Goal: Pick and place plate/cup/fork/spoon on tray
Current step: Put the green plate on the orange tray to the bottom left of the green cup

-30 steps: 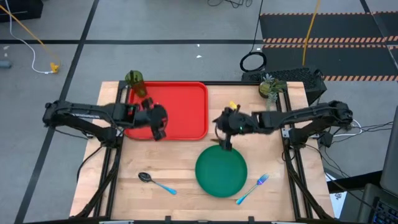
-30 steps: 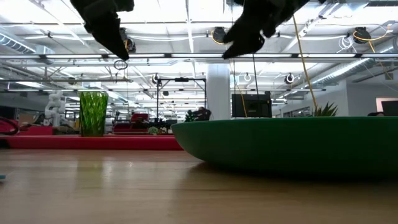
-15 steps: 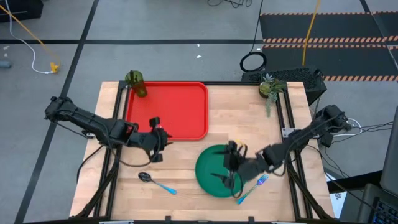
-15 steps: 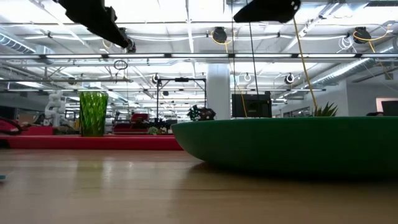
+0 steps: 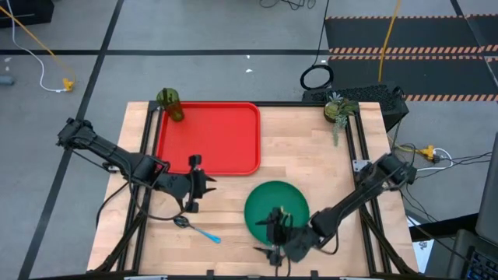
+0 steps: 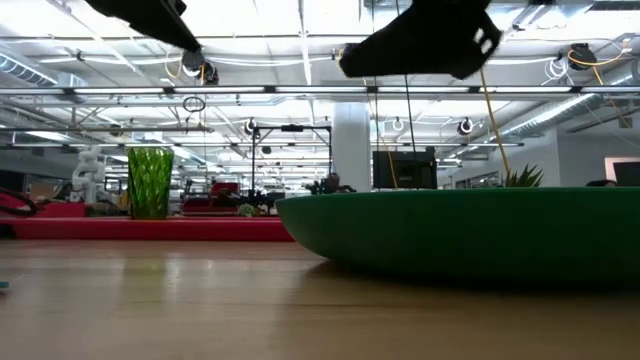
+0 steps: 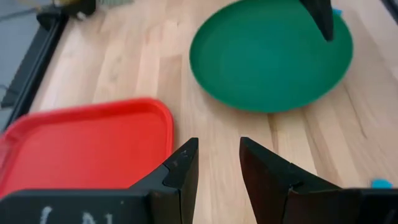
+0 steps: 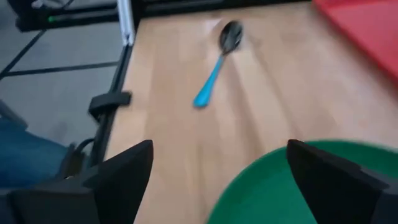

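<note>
The dark green plate lies flat on the wooden table, to the near right of the red tray. The olive cup stands upright at the tray's far left corner. The blue-handled spoon lies on the table near the front left. My left gripper hangs open with a narrow gap above bare wood between the tray's near rim and the spoon. My right gripper is wide open above the plate's near left rim, touching nothing. The fork is hidden under my right arm.
A small potted plant stands at the table's far right corner. Bare wood lies between tray and plate and along the front left around the spoon. Black frame rails run along both table sides.
My right gripper has swept from the plate's far left rim across the plate to its near left rim, sinking as it went. My left gripper has gone from above the tray toward the table's near edge and now hangs past the tray's near rim. No object has moved.
</note>
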Robot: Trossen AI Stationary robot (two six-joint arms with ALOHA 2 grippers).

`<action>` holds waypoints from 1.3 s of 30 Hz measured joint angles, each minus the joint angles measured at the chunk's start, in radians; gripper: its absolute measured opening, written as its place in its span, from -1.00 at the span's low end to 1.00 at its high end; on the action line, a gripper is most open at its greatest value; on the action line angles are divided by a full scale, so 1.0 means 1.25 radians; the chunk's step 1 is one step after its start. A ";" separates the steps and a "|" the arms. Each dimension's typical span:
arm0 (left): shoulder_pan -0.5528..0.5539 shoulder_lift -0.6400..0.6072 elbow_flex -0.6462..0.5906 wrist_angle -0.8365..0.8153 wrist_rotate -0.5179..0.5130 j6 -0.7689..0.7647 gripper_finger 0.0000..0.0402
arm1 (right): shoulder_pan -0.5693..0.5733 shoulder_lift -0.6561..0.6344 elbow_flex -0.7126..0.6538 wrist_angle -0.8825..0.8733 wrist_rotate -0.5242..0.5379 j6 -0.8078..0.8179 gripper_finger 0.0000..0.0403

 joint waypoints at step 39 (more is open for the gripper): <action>0.056 0.002 0.000 0.150 0.001 -0.115 -0.40 | 0.138 -0.015 0.061 -0.508 -0.075 0.159 0.49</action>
